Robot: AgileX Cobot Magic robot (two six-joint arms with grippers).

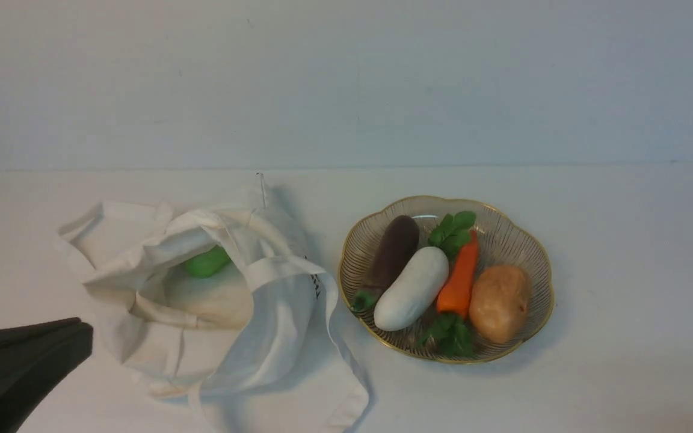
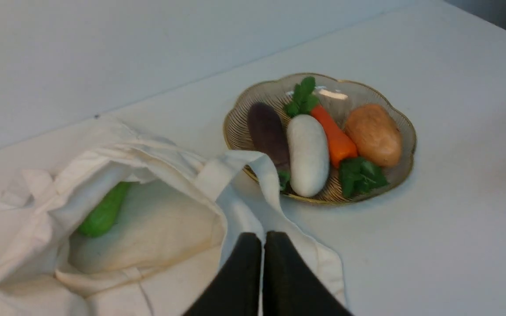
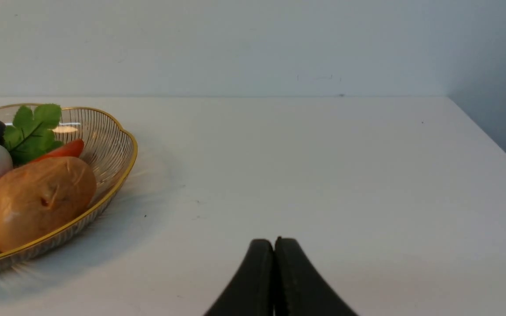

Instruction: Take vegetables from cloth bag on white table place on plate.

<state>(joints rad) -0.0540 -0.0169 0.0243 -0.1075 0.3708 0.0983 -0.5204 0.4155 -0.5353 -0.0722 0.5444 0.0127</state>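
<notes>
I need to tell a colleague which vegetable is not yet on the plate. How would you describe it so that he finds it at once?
Start at the off-white cloth bag lying open on the white table, to the left of the glass plate. Look into its mouth: the glossy green vegetable lies inside, half under a fold. It is the only vegetable outside the plate.

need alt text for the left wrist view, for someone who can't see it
A glass plate on a white table holds an eggplant, a white vegetable, a carrot and a potato. Beside it, an open cloth bag holds a green vegetable. The left gripper is shut and empty.
</notes>
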